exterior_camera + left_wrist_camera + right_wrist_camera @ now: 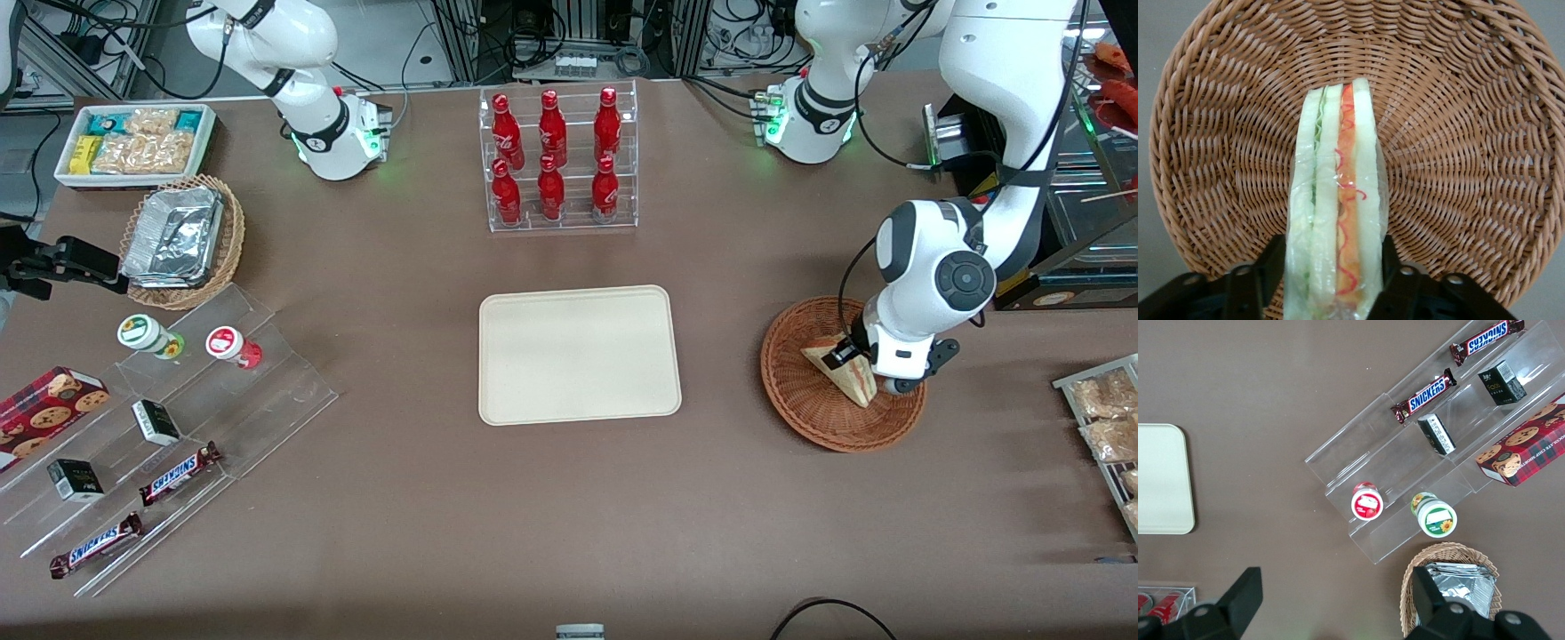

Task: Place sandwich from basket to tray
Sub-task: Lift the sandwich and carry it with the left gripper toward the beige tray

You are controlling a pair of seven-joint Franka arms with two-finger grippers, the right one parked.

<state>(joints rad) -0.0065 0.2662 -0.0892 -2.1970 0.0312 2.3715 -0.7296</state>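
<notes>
1. Over at the working arm's end of the table, the front view showed the gripper point(855, 363) down inside the basket point(805, 404), with its fingers closing on the sandwich point(843, 372). The wedge stood up on edge, its pointed end toward the tray point(578, 354), which lay well apart at the middle of the table with nothing on it. To my eye the step in hand was the grip, with the lift next: the arm would do well to rise straight up until the wedge cleared the wicker rim before swinging across, and to keep the squeeze gentle, since soft bread in film gives easily.

2. At the left wrist view the closing grip was plainer. One of the fingers point(1269, 267) was beside the lettuce-side slice and its partner beside the opposite slice, so the gripper point(1333, 273) was closing on the sandwich point(1335, 200) across its thickness, near one end. The wedge ran out from the fingers over the basket point(1458, 147), its red and orange filling edge facing the camera. Gripped that close to one end, the long part might sag or twist, so a slow carry seemed wise.

3. From the right wrist view only one side of the tray point(1158, 480) could be seen; neither sandwich nor basket showed there.
</notes>
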